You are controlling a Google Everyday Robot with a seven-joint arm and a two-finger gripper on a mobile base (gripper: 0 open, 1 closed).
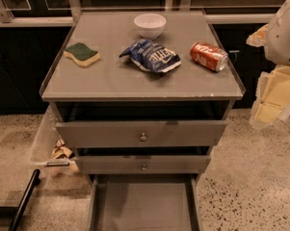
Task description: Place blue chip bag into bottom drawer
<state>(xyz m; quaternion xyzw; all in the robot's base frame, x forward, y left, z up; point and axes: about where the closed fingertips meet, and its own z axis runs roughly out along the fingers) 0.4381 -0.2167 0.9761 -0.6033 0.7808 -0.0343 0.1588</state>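
Observation:
The blue chip bag [151,55] lies crumpled in the middle of the grey cabinet top [111,76], between a sponge and a soda can. The bottom drawer [142,203] is pulled out towards me at the foot of the cabinet, and its flat grey floor is bare. My gripper [272,97] hangs at the far right edge of the view, off the right side of the cabinet, roughly level with the cabinet top's front edge. It is well apart from the bag and holds nothing that I can see.
A white bowl [150,25] stands at the back of the top. A green-and-yellow sponge [82,54] lies left and a red soda can [209,56] right. The two upper drawers [142,134] stick out slightly. A clear bin [53,148] hangs on the cabinet's left side, above a black bar [24,198].

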